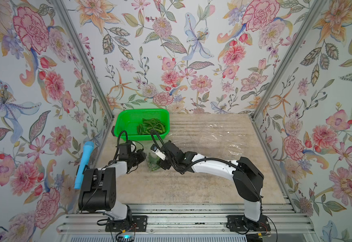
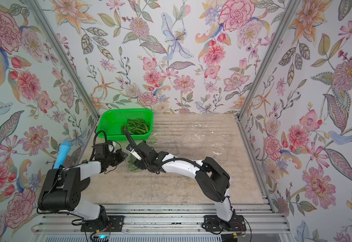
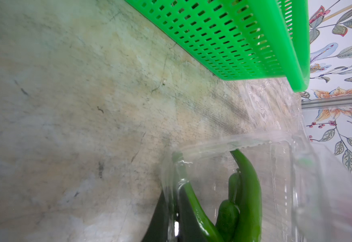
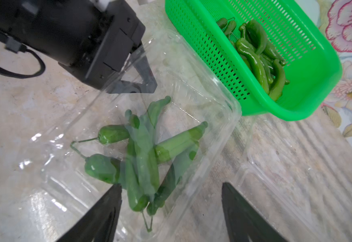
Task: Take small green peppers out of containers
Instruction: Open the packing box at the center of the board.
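Both top views look down from high over the whole mottled beige worktop (image 1: 171, 188); both close wrist views share the bright green perforated plastic basket (image 3: 223, 37) and thin clear plastic clamshell pack (image 4: 208, 98).

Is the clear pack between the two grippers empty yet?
Not empty: the pack holds several green peppers, which show through its clear plastic in both wrist views.

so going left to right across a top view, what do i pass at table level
blue cylinder → left gripper → clear pack with peppers inside → empty clear packs. green basket skipped, it spans the middle ones
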Robot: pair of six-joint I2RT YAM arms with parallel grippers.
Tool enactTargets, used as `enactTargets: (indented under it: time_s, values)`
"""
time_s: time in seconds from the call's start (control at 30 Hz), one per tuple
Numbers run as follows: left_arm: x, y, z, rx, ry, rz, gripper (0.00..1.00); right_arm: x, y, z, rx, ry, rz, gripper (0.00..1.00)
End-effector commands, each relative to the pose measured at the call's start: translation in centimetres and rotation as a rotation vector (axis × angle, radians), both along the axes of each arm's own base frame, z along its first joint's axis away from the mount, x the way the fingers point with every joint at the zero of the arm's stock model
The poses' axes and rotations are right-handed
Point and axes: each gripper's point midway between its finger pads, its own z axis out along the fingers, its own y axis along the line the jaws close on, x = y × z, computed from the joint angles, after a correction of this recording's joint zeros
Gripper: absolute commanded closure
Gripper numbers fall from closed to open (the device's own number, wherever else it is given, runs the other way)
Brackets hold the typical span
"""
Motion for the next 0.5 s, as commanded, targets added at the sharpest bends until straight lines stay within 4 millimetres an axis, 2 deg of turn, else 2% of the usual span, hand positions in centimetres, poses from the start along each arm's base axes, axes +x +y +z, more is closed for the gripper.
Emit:
enactTargets:
  time_s: [0.0, 0.13, 0.27, 0.4, 0.43, 0.47]
  values:
    - [0.5, 0.3, 0.3, 0.015, 0.002, 0.015, 0.89, -0.5, 0.2, 3.2, 0.013, -0.119, -0.004, 0.2]
    - [0.7, 0.2, 0.4, 0.016, 0.003, 0.014, 0.88, -0.3, 0.0, 3.6, 0.019, -0.13, -0.009, 0.17]
    - [0.8, 0.2, 0.5, 0.016, 0.006, 0.016, 0.89, -2.2, 0.8, 3.8, 0.052, -0.106, 0.063, 0.17]
    - [0.9, 0.0, 0.7, 0.014, 0.002, 0.015, 0.89, -3.6, 1.4, 3.0, 0.043, -0.095, 0.101, 0.17]
    - [0.8, 0.0, -0.5, 0.015, 0.037, 0.015, 0.89, -3.8, 1.4, 3.0, 0.044, -0.097, 0.106, 0.17]
    - [0.8, 0.0, -0.6, 0.015, 0.039, 0.012, 0.89, -4.1, 1.6, 3.1, 0.045, -0.099, 0.115, 0.17]
